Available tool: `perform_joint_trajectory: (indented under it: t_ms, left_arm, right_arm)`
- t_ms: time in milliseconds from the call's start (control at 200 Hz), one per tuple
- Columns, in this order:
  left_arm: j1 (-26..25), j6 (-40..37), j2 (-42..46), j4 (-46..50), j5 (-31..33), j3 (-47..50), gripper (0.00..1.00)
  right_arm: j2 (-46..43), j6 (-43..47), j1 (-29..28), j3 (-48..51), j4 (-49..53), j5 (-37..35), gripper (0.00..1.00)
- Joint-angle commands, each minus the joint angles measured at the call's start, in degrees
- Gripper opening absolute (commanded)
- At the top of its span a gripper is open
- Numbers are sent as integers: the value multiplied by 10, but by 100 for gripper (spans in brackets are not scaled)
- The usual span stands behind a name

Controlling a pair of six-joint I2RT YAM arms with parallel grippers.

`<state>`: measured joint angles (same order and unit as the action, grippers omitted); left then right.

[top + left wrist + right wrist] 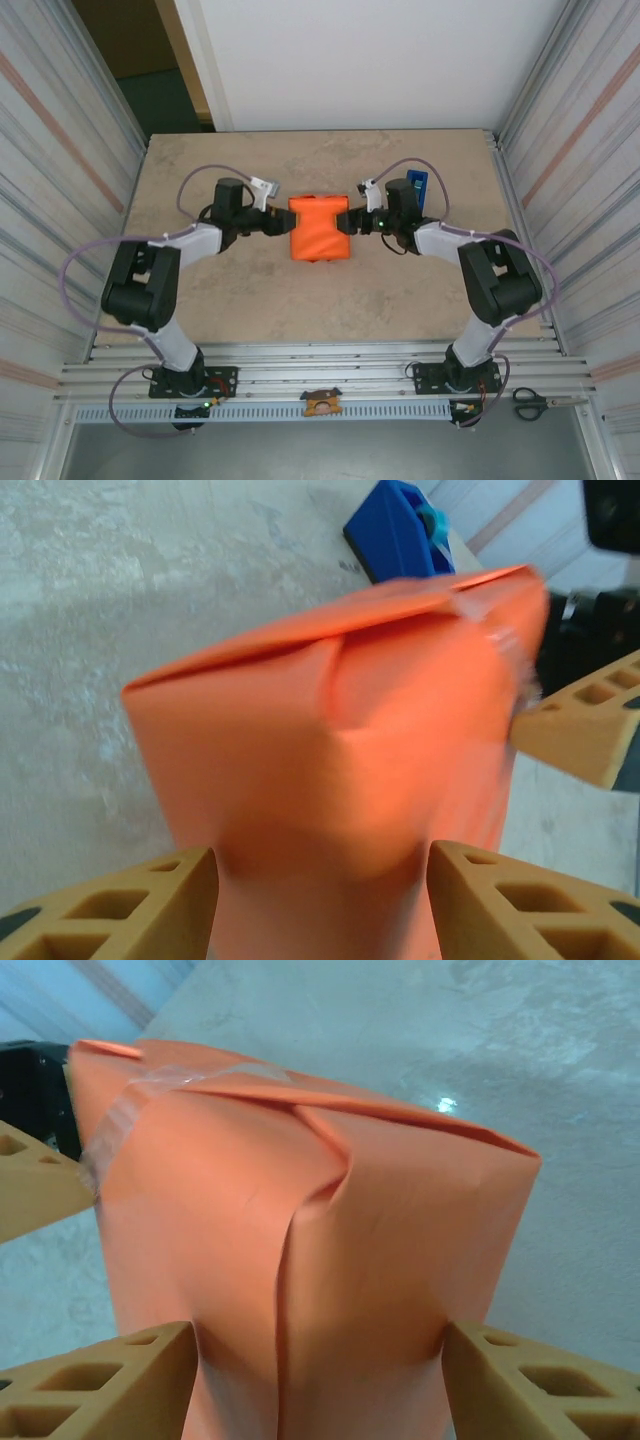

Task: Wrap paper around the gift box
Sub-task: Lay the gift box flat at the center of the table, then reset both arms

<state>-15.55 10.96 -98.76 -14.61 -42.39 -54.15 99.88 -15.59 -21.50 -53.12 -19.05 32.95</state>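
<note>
beige mottled tabletop [320, 310], evenly lit. ribbed metal wall on the l [55, 150] & another on the r [585, 130]. plain white panel [370, 60] at back. dark gap [140, 50] top-left, poss. a doorway w/ brown frame. alu rails [320, 377] along near edge.

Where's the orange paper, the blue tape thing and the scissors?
paper [320, 230], top view, middle of its upper face.
blue tape dispenser [392, 530], left wrist view, its blue body.
scissors [528, 404], top view, the handles.

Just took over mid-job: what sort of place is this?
Probably a walled-in robot test cell: ribbed metal side walls, a tan tabletop, and an aluminium mounting rail at its near edge.
</note>
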Motion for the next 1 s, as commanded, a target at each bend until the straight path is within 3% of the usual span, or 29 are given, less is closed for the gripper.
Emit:
perform_joint_trajectory:
  t_ms: [0, 190, 371, 446, 591, 701, 757, 802, 887, 992]
  left_arm:
    - [16, 44, -43, 49, -70, -76, 58]
    - [51, 101, -87, 80, -90, -116, 57]
    - [53, 102, -40, 75, -60, -69, 58]
    - [56, 89, -10, 83, -19, -45, 57]
    - [79, 71, 86, 60, 93, 41, 58]
    - [105, 49, 166, 45, 196, 111, 63]
    - [121, 24, 196, 46, 248, 134, 66]
    - [132, -4, 214, 48, 290, 147, 68]
    - [149, -44, 232, 33, 374, 169, 72]
    - [163, -114, 221, -24, 400, 189, 74]
  right_arm:
    - [53, -65, 28, -56, 4, 50, 62]
    - [106, -122, 54, -113, 30, 74, 63]
    - [30, -111, 71, -90, 57, -14, 74]
    - [-47, -69, 66, -53, 72, -93, 76]
    - [-225, 54, 43, 70, 58, -373, 82]
    - [-306, 98, 64, 146, 52, -579, 85]
    - [-323, 93, 96, 177, 56, -645, 86]
    - [-325, 74, 139, 201, 52, -632, 90]
    - [-309, 42, 214, 246, 6, -506, 88]
    - [-254, 37, 233, 291, -116, -434, 88]
